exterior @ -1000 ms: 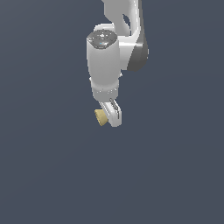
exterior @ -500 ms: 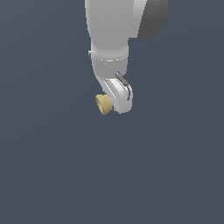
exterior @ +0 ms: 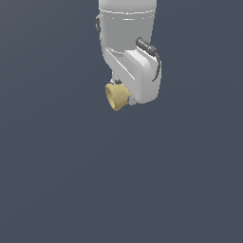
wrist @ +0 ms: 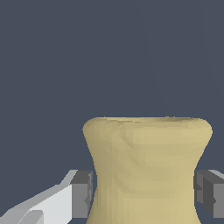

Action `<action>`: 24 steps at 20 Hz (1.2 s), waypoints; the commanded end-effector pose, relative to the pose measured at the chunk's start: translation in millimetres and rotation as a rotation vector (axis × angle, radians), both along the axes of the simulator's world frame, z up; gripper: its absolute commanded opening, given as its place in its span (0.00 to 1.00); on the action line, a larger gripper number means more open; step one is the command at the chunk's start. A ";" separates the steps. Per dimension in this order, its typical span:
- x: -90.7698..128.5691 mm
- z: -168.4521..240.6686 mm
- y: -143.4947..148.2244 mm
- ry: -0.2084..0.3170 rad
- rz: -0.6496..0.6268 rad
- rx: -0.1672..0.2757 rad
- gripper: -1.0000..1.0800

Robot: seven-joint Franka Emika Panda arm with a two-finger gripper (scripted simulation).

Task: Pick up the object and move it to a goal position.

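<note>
Nearest in the wrist view, the object (wrist: 144, 170) fills the lower middle of the frame: a tan-yellow spool with a flared round end and a narrower waist below it. 2 dark grey finger pads (wrist: 82, 193) sit at its waist, 1 on each side, with a narrow gap visible between the left pad and the spool. The gripper (wrist: 144, 192) is closed down to the width of that waist and holds the spool between its fingers. A pale grey finger body runs off behind the pad on 1 side; the other finger shows only its pad at the frame's edge.

Beyond the spool in the wrist view there is only plain dark blue-grey ground, with nothing resting on it that can be made out.

In the exterior view the arm (exterior: 127, 38) comes down from the top edge as a thick white-grey column, with a dark cable looped along the exterior view's right side of the hand. The object (exterior: 116, 96) pokes out under the hand toward the exterior view's left, its flared end turned outward and tilted. The fingers themselves are mostly hidden behind the hand there. The spool hangs in the upper half of the picture, against the same flat dark background, touching nothing but the gripper (exterior: 124, 98).
</note>
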State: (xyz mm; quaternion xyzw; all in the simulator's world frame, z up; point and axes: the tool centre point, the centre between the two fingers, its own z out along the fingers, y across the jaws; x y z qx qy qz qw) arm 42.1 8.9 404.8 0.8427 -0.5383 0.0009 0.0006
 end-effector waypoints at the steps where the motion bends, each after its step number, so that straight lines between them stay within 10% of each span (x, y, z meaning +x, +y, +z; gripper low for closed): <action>1: 3.4 16.2 2.8 0.001 0.000 0.000 0.00; 24: 24.4 96.7 17.4 0.001 0.002 0.002 0.00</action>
